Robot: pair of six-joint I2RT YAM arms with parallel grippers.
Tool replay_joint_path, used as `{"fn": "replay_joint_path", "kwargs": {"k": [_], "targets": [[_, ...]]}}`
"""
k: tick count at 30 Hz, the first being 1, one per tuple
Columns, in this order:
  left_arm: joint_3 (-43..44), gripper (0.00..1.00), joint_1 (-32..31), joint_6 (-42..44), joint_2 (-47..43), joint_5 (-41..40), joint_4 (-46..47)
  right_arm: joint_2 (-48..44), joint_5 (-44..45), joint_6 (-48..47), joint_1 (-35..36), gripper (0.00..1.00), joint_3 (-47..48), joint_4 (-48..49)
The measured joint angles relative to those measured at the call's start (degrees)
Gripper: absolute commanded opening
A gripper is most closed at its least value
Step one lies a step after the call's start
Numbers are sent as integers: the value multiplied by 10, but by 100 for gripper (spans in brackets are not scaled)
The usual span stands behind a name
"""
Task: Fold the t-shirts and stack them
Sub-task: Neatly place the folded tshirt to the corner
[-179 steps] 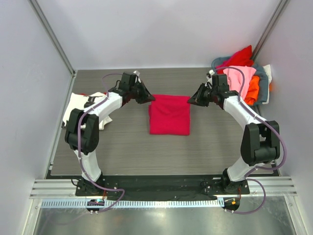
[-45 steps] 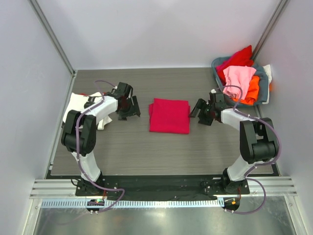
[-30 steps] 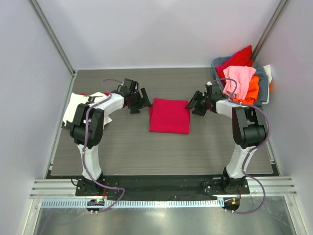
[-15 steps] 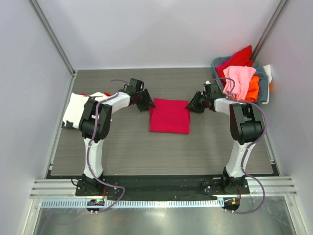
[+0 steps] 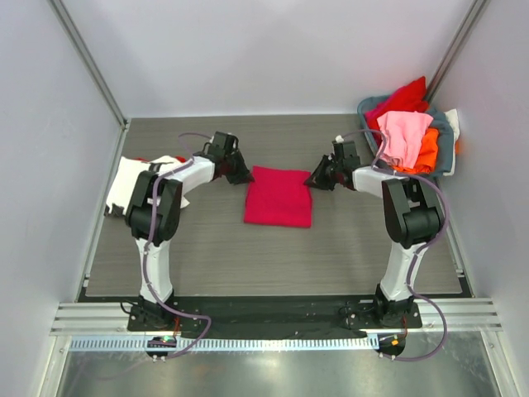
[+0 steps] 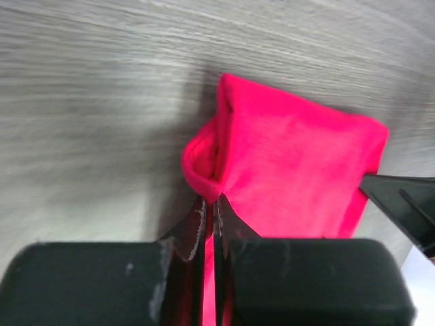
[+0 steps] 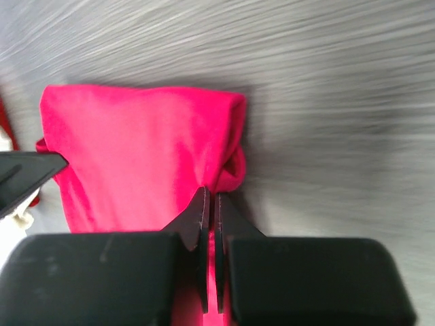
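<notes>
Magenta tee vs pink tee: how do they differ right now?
Magenta tee lies folded flat on the table; pink tee is crumpled atop the basket pile. Magenta tee is pinched by the left tool and right tool; pink tee is untouched. Both are plain cloth.

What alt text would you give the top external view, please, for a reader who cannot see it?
The left gripper and right gripper pinch the far corners of a folded crimson t-shirt in the middle of a grey table. A white t-shirt lies at the left edge; a basket of red, pink and orange tees stands at the far right.
</notes>
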Motion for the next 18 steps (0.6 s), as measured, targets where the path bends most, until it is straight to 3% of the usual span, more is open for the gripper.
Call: {"fn": "replay_joint_path", "kwargs": {"k": [8, 13, 18], "targets": [[-35, 0, 67, 26, -152, -7, -75, -107, 26, 18, 94, 1, 10, -5], [-27, 0, 153, 51, -250, -22, -145, -129, 44, 33, 166, 1, 84, -11], [24, 0, 229, 68, -296, -24, -240, -122, 58, 50, 232, 1, 156, -16]]}}
